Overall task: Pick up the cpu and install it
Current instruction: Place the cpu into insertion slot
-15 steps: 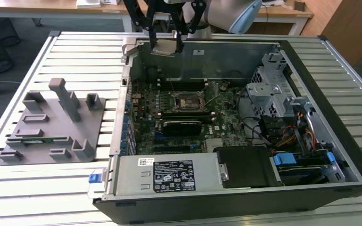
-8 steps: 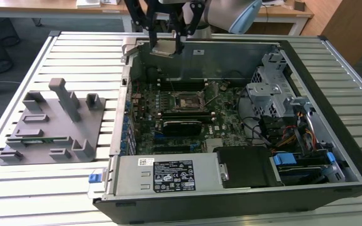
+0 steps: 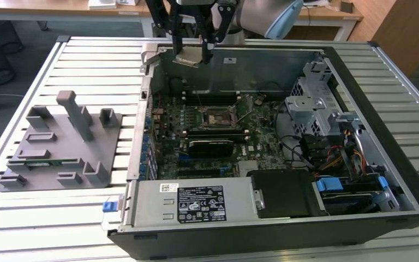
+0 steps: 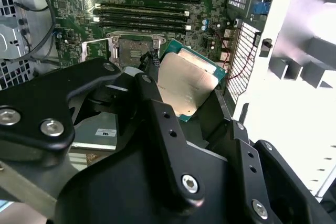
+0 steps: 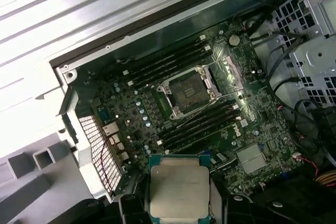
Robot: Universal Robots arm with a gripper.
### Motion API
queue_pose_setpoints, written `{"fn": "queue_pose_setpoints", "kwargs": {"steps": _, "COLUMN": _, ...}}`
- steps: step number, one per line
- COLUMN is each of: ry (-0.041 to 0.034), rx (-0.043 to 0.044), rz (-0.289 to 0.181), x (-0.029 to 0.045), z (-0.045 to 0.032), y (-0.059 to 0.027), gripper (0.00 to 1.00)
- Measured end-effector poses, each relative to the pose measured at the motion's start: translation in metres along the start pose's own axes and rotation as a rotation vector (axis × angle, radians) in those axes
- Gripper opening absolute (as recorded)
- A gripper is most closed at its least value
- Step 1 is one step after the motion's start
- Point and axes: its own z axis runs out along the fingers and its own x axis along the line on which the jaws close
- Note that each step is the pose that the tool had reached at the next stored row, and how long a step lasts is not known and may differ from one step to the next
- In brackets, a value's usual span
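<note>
Pinching the cpu [image 3: 186, 59] by two opposite edges: hand [image 3: 192, 56] closed on it, black fingers [image 4: 157, 114] flanking the chip, which sits tilted in the exterior view. Hangs high over the far wall of the computer case [image 3: 268, 68], well apart from the socket [image 3: 217, 117]. Shows the pale metal top, green rim around it, in both wrist views.

Step in hand, by judgement: pickup done, transport stage, not yet seated. Calls for travel inward over the motherboard [image 3: 195, 139], levelling the chip, squaring its edges to the socket frame, then a gentle straight descent. Likely unforgiving of skew.

Containers:
- Socket: open, dark centre, nothing in it.
- Case: lies open on the slatted counter [image 3: 85, 60]. Holds the motherboard, drive cage [image 3: 315, 103], labelled power supply [image 3: 195, 203] and cable bundle [image 3: 333, 153].
- Grey fixture [image 3: 57, 147]: beside the case on the exterior view's left. Holds a thin green memory stick [image 3: 49, 161] low in one slot.
</note>
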Motion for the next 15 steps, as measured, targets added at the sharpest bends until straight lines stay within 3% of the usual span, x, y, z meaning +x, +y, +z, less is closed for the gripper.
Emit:
{"fn": "queue_pose_setpoints", "kwargs": {"steps": 6, "ry": 0.0000, "rx": 0.0003, "rz": 0.013, "x": 0.0000, "z": 0.0004, "y": 0.0001, "gripper": 0.54}}
{"fn": "queue_pose_setpoints", "kwargs": {"steps": 15, "ry": 0.0012, "rx": 0.0062, "rz": 0.174, "x": 0.0001, "z": 0.0022, "y": 0.0001, "gripper": 0.54}}
